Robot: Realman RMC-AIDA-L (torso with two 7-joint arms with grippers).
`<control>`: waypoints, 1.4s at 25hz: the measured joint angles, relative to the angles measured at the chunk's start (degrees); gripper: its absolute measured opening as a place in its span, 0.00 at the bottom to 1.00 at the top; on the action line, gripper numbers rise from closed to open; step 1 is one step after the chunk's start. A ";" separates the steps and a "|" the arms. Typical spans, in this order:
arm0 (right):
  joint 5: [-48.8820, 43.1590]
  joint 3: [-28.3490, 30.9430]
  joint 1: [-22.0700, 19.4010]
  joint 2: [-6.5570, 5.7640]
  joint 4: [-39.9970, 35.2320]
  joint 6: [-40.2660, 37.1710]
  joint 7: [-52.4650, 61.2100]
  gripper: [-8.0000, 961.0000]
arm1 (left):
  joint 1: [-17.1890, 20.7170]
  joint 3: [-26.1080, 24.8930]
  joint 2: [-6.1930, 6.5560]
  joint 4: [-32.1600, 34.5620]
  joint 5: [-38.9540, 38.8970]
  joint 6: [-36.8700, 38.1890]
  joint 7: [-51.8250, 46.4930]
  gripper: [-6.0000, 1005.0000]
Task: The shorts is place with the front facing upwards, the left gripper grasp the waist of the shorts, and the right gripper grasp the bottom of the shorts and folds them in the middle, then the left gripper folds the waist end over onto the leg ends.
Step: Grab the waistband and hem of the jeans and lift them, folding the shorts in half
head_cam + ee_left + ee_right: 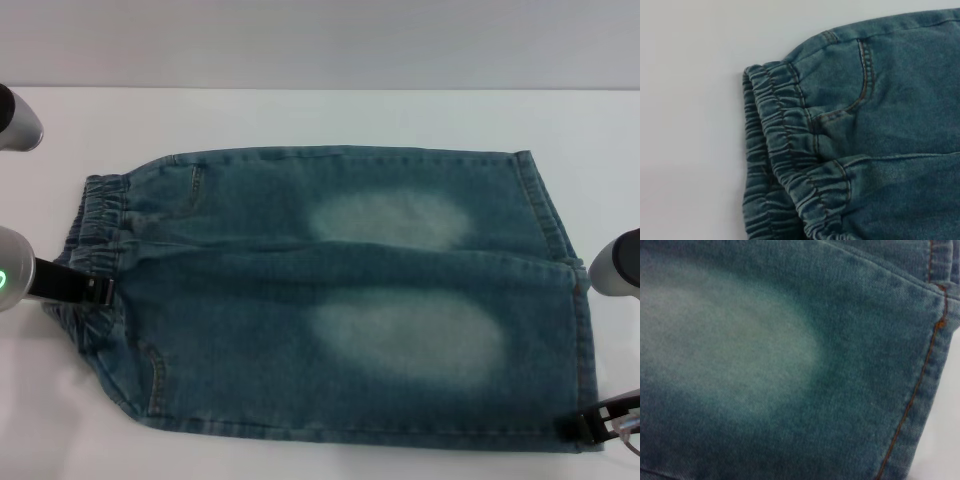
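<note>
Seeing the shorts [330,290] flat and unfolded, we have the left gripper [95,290] at the waist [100,225], the right gripper [590,428] at the leg ends [560,250], jaws' state untellable, both folds remaining.

A plain white bench [330,115] fills the view; behind its far edge stands a grey wall [320,40].

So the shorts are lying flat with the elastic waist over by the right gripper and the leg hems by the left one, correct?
Not quite: the sides are swapped. In the head view the shorts lie flat, but the waist is beside the left gripper, and the leg ends are by the right gripper.
</note>
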 joint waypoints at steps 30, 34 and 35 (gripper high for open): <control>0.00 0.53 0.75 -0.12 0.46 0.06 0.09 0.07 | -0.38 0.60 0.01 0.26 0.00 -0.10 0.00 0.09; 0.01 0.37 1.30 -0.17 0.43 0.36 -0.28 0.07 | -0.38 0.60 0.00 0.26 0.00 -0.11 0.00 0.09; 0.01 0.16 1.37 -0.18 0.57 0.38 -0.33 0.09 | -0.38 0.60 0.00 0.26 0.00 -0.16 0.00 0.09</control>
